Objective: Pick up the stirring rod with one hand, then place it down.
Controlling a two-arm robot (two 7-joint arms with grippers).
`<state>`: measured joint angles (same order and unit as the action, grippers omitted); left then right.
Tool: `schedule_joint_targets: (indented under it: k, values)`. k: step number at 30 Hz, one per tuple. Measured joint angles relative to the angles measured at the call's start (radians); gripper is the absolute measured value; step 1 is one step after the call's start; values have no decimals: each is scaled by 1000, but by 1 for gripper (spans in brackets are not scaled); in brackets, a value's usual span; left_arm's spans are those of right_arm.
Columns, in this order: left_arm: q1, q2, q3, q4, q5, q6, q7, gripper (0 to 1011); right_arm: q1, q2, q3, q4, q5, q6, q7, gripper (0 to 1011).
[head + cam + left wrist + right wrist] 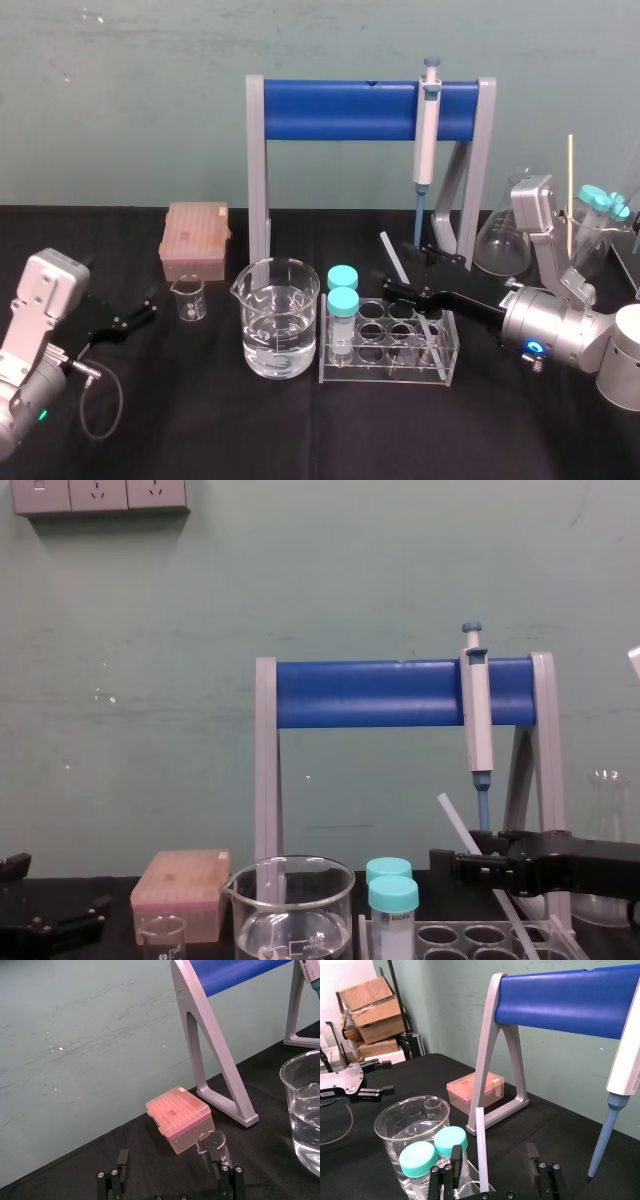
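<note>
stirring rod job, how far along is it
Done: the right gripper is at the rod, open, a finger on either side. In hand: nothing is gripped yet; the rod leans tilted in the rack. Left to do: close, lift, then set it down. The left gripper sits parked, open, far left.

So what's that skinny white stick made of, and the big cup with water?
The stirring rod looks like frosted glass, maybe plastic: whitish, half see-through, straight. It leans between the right gripper's open fingers. The beaker looks like clear, shiny glass: water shows right through it. The left gripper sits idle at the left.
</note>
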<state>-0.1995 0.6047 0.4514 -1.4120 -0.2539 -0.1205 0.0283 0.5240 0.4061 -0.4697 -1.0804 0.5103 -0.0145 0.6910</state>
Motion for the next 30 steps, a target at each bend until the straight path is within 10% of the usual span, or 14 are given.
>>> schedule_joint_targets:
  k: [23,30]
  values:
    - [0,0,0,0,0,0,0,1000,0,0,0,0,0,0,0,113]
    - [0,0,0,0,0,0,0,1000,0,0,0,0,0,0,0,72]
